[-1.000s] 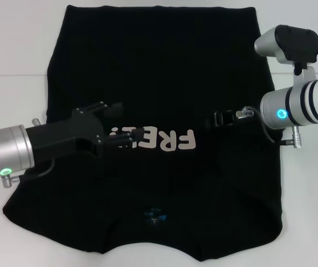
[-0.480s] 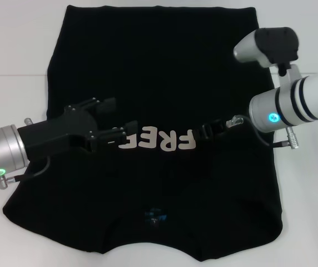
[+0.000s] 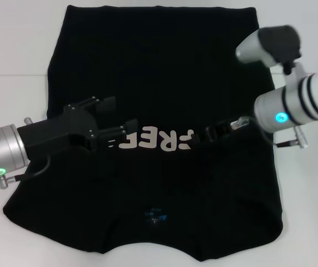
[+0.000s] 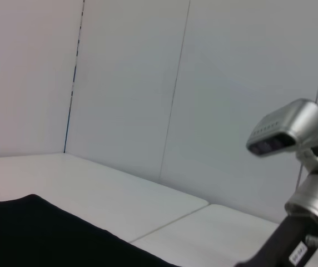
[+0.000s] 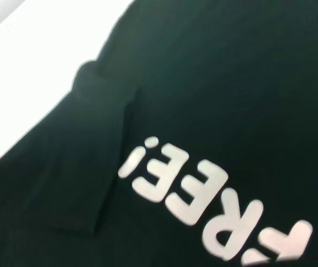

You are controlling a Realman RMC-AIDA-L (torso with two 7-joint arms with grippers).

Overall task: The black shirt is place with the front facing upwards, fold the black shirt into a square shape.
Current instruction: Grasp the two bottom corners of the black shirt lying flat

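The black shirt (image 3: pixel 159 67) lies spread flat on the white table, front up, with the pale "FREE!" lettering (image 3: pixel 156 141) across its middle and the teal neck label (image 3: pixel 154 214) near the front edge. My left gripper (image 3: pixel 114 117) hovers open over the shirt's left half, its lower finger partly covering the lettering's left end. My right gripper (image 3: pixel 206 135) reaches in low from the right and overlaps the lettering's right end. The right wrist view shows the lettering (image 5: pixel 203 194) and a sleeve (image 5: pixel 87 161) folded in over the body.
White table (image 3: pixel 14 44) surrounds the shirt on the left, right and far sides. In the left wrist view, a pale panelled wall (image 4: pixel 148 83) stands behind the table, and the right arm (image 4: pixel 301 183) rises beyond the shirt's edge (image 4: pixel 36 233).
My left gripper has barely moved, still partly covering the left end of the lettering. My right gripper has moved left, now reaching the lettering's right end.
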